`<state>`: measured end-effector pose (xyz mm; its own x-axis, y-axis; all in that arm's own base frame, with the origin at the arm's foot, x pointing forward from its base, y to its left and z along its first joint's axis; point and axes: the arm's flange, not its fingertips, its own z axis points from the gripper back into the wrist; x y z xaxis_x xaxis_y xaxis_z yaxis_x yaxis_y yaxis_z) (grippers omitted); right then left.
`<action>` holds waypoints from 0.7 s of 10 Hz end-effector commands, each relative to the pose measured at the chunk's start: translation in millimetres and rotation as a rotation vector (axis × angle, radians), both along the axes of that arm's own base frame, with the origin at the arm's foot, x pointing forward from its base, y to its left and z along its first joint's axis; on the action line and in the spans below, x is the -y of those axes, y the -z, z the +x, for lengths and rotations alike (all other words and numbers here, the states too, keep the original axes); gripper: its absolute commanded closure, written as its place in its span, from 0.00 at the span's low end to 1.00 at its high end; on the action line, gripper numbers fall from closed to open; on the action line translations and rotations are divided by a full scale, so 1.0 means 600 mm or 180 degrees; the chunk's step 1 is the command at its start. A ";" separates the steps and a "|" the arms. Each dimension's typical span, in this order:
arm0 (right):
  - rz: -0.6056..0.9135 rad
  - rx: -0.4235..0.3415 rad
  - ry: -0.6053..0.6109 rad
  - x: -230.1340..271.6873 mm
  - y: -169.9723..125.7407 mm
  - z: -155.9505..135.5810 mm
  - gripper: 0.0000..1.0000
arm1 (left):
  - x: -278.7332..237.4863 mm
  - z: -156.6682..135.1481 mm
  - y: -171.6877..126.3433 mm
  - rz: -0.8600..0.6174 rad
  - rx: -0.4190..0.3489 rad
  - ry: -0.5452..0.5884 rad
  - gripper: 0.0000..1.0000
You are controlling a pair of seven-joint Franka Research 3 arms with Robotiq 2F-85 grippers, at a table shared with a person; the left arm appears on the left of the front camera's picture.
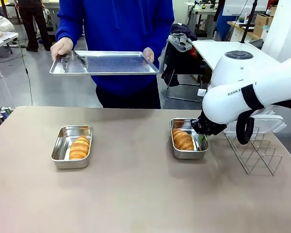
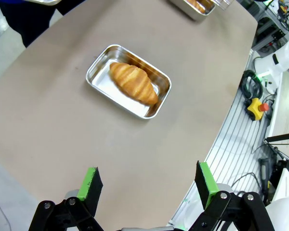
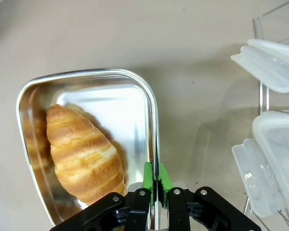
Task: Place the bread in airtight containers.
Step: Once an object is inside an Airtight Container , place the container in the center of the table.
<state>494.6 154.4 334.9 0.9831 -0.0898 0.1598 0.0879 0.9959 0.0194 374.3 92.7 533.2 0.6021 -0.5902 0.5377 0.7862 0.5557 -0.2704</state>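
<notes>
Both rolls sit in open tins; right claw pinches a tin edge.
Left tin (image 1: pixel 61 144) holds the left roll (image 1: pixel 79 147), lying lengthwise with bare steel along its left side and bare tabletop all round. The left gripper (image 2: pixel 148 182) hangs above the near table edge, jaws wide apart, holding nothing. The right tin (image 1: pixel 186 154) holds the right roll (image 1: pixel 183 140), lying against its left wall. The right gripper (image 3: pixel 155 174) has its pads pressed together on that tin's right wall. Just right stands the wire rack (image 1: pixel 256 154) holding clear lids (image 3: pixel 274 159). At the far side, a person holds a perforated tray (image 1: pixel 111 63).
</notes>
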 end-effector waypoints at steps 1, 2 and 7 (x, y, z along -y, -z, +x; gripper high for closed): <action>-0.0008 0.0024 0.0009 -0.012 0.006 0.002 0.95 | -0.003 0.000 -0.001 0.0020 0.0000 0.0041 0.00; 0.0008 0.0012 0.0001 -0.013 0.006 0.003 0.95 | -0.003 0.000 -0.001 0.0020 0.0000 0.0041 0.00; -0.0031 0.0001 0.0048 -0.015 -0.023 0.003 0.34 | -0.003 0.000 -0.001 0.0020 0.0000 0.0041 0.00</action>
